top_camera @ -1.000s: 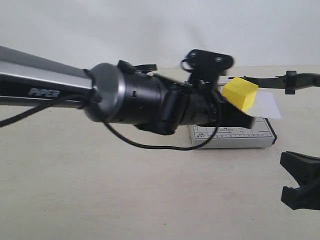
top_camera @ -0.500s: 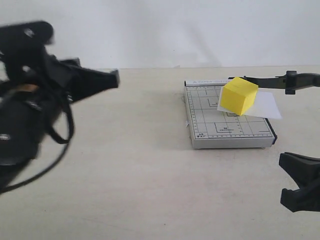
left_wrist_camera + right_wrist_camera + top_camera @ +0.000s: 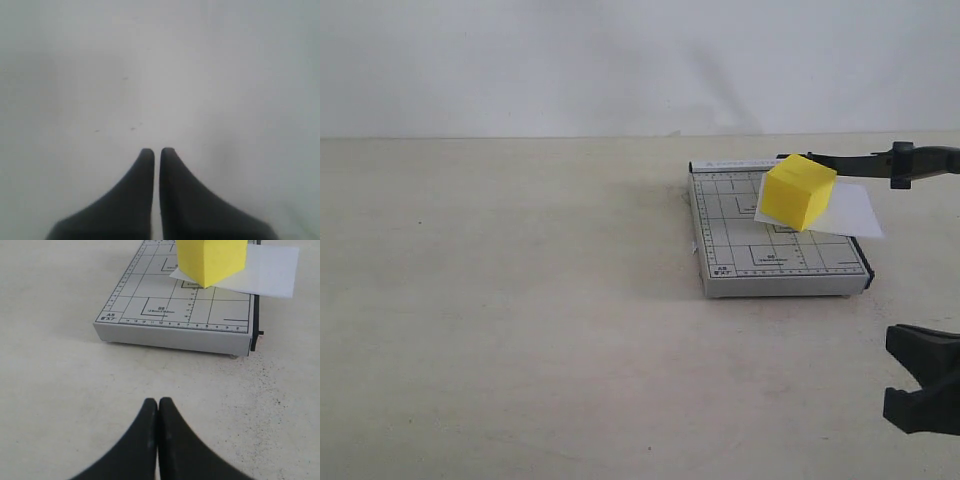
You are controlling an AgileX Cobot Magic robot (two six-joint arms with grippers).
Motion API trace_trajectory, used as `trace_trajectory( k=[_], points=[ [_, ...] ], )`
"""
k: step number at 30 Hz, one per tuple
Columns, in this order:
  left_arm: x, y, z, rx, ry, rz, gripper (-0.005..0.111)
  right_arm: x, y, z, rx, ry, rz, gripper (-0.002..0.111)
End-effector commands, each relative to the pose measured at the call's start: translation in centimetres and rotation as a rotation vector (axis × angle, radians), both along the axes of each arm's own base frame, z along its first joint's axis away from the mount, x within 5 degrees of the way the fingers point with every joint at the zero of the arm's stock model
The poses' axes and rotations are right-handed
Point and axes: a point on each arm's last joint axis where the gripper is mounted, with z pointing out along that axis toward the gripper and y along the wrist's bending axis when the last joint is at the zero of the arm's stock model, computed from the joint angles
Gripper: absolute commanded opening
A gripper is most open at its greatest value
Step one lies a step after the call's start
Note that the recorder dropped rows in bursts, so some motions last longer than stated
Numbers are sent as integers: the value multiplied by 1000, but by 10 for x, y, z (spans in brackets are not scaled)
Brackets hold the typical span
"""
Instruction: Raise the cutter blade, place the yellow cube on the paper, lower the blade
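Weighting the paper (image 3: 855,212) on the trimmer (image 3: 760,262), the yellow cube (image 3: 798,192) waits beside the raised cutter blade (image 3: 865,160); both arms' jaws sit closed, gripping nothing.

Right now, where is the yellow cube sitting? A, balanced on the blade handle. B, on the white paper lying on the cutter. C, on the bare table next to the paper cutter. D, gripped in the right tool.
B: the yellow cube rests on the white paper, which lies across the grey cutter board, and nothing is gripping it.
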Motion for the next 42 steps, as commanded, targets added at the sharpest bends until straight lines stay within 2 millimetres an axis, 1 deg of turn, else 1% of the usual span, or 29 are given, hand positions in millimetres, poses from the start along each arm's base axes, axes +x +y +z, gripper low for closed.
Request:
trace_trajectory(
  k=[1,2,4,5,6,8,10,11,14,17,18,19,20,21,22,23,25,26,27,28,29,31,33,34,35,38,39,41,42],
  points=[
    [-26,52,-24,-180,13,74,4,1,1,2,12,-16,5,0],
    [-23,53,-26,-196,37,74,4,1,1,2,14,-15,4,0],
    [-19,62,-33,-239,110,139,4,1,1,1,23,-8,-2,0],
    [-16,59,-33,-228,107,106,4,0,2,2,24,-9,9,0],
    [-14,52,-31,-217,78,29,4,0,2,2,25,-13,19,0],
    [-11,29,-25,-244,2,-217,4,0,3,3,27,-23,27,0],
    [-11,5,-25,-282,-17,-461,4,0,5,5,38,-47,43,0],
    [-11,-4,-28,-286,-15,-554,4,1,5,6,44,-59,50,0],
    [-15,-34,-46,-243,15,-811,4,2,6,9,58,-83,56,0],
    [-21,-57,-72,-290,137,-1057,4,2,6,9,57,-81,55,0],
    [-35,-73,-93,-313,249,-1293,4,2,6,8,55,-77,54,0],
    [-60,-87,-122,-300,430,-1618,4,2,6,8,55,-77,54,0],
    [-78,-89,-140,-323,630,-1827,4,1,6,7,49,-68,51,0],
    [-89,-84,-138,-296,650,-1961,4,1,4,5,34,-44,43,0],
    [-98,-79,-132,-265,630,-2069,4,0,3,3,21,-23,36,0],
    [-103,-75,-130,-249,637,-2139,4,0,3,3,20,-21,35,0],
    [-109,-71,-129,-221,641,-2215,4,0,3,3,20,-21,35,0],
    [-110,-71,-129,-218,641,-2220,4,0,3,3,20,-21,35,0],
    [-98,-79,-133,-265,650,-2074,4,0,3,3,20,-21,35,0],
    [-62,-102,-156,-285,704,-1622,4,0,3,3,20,-21,35,0],
    [-39,-111,-175,-195,705,-1347,4,0,3,3,20,-21,35,0],
    [-17,-114,-185,-162,720,-1086,4,0,3,3,20,-21,35,0],
    [-3,-122,-182,-118,736,-913,4,0,3,3,19,-21,37,0],
    [2,-124,-179,-111,732,-862,4,0,3,3,19,-21,37,0],
    [16,-126,-173,-64,667,-696,4,0,3,3,19,-21,37,0],
    [36,-119,-165,26,482,-423,4,0,3,3,19,-21,37,0],
    [40,-117,-162,46,432,-355,4,0,3,3,19,-21,37,0],
    [44,-116,-161,67,389,-283,4,0,3,3,19,-21,37,0],
    [43,-118,-163,57,417,-300,4,0,3,3,19,-21,37,0]
  ],
)
